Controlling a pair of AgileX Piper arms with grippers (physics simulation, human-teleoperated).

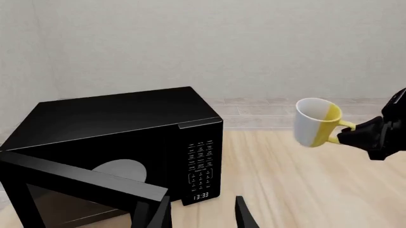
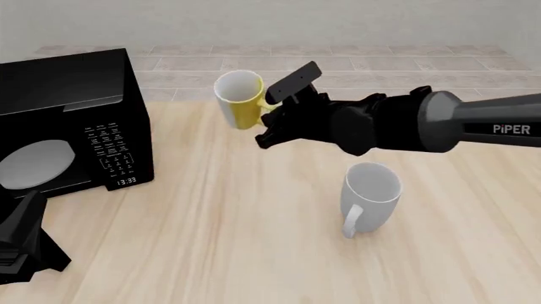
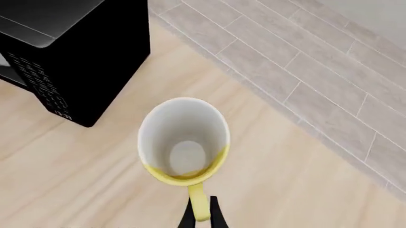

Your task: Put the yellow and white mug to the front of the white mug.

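The yellow and white mug (image 2: 237,99) hangs in the air above the table, tilted, held by its yellow handle. My right gripper (image 2: 272,118) is shut on that handle; in the right wrist view the mug (image 3: 184,142) shows its white inside with the fingertips (image 3: 201,216) pinching the handle. The left wrist view shows the same mug (image 1: 317,122) lifted at the right. The white mug (image 2: 369,196) stands upright on the table, nearer the camera and to the right of the held mug, handle toward the front. My left gripper (image 1: 203,213) is open, low at the front left, holding nothing.
A black microwave (image 2: 72,120) with its door (image 1: 76,183) swung open stands at the left of the wooden table. A tiled floor strip and a pale wall lie beyond the table's far edge.
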